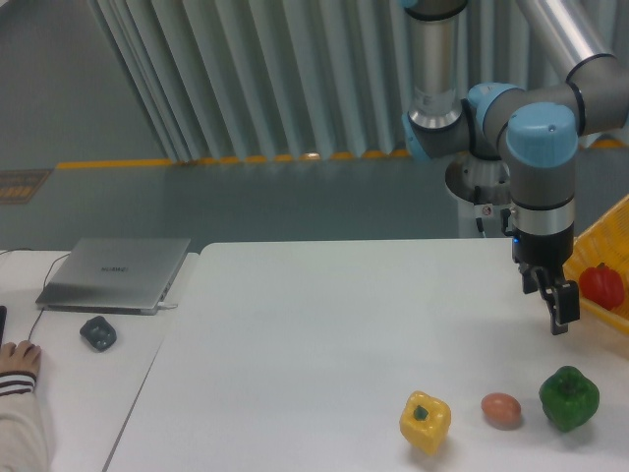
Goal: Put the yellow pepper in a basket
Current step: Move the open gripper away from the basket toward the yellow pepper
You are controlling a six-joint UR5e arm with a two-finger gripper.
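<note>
white table (324,324) w/ a matte top, seam running diagonally on the left where a second white slab butts up. behind it grey floor w/ a yellow-orange stripe (236,158) along the base of a ribbed grey wall (265,69).

gripper (558,305) hangs off the ur5e arm (539,147) above the right part of the table, pointing down, nothing in it. fingers seen nearly edge-on so can't tell if they're apart or together tbh.

yellow pepper (426,422) sits on the table below and well to the left of the gripper, near the front edge, upright, green stem dimple facing up. just right of it an egg-ish brown thing (502,410), then a green pepper (569,397) almost straight under the gripper. basket (601,246) is just to the gripper's right, cut off by the frame edge, w/ a red pepper (601,286) inside.

far left of the gripper: closed silver laptop (116,272), small dark object (97,333) in front of it, and a person's hand (18,358) at the frame edge.
</note>
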